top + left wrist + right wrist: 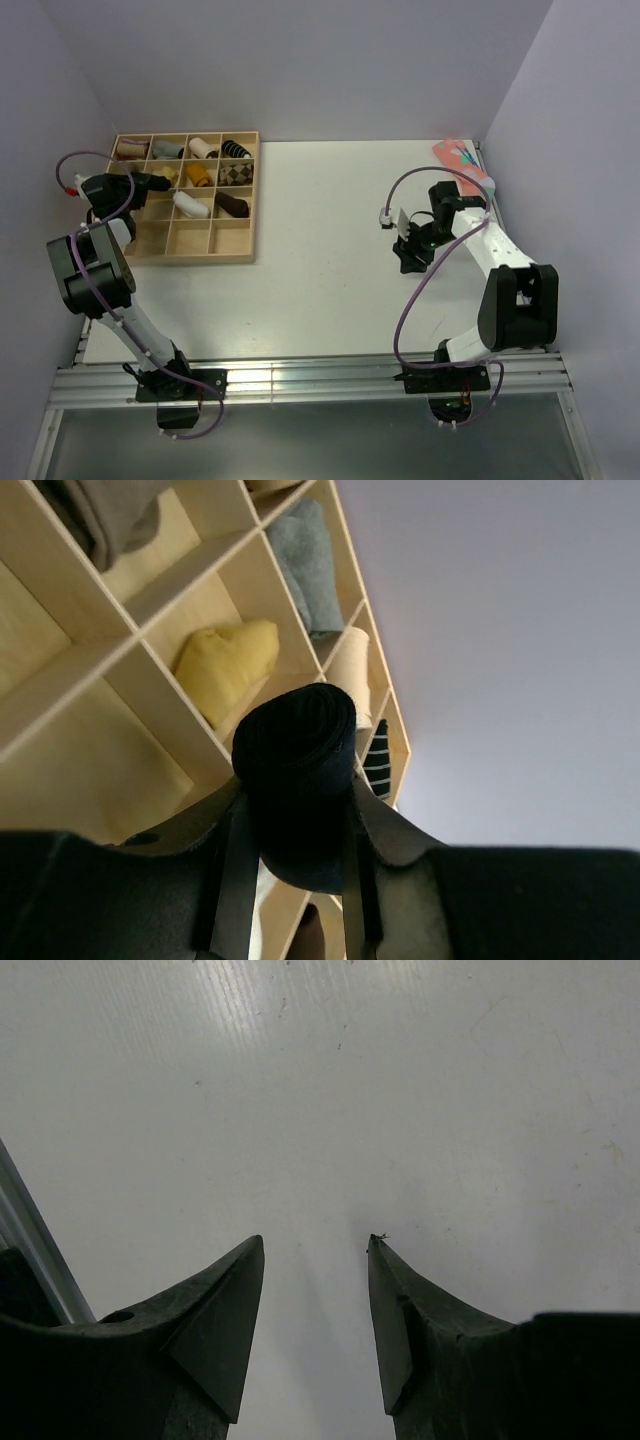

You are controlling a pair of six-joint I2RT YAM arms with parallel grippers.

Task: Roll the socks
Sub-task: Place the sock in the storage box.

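Over wooden tray [100, 770]: rolled sock [297, 770] clamped between left jaws; right jaws parted.

We've got a fixed cam high up behind the near edge of the table [330, 260], looking down over all of it and the wooden divider box [190, 237] at far left. Our left wrist cam peeks past the left fingers [235, 880], really close, angled across that same box toward the wall [500, 630]. Our right wrist cam looks down past the right fingers [215, 1340] at the tabletop, very near, a patch the top view shares.
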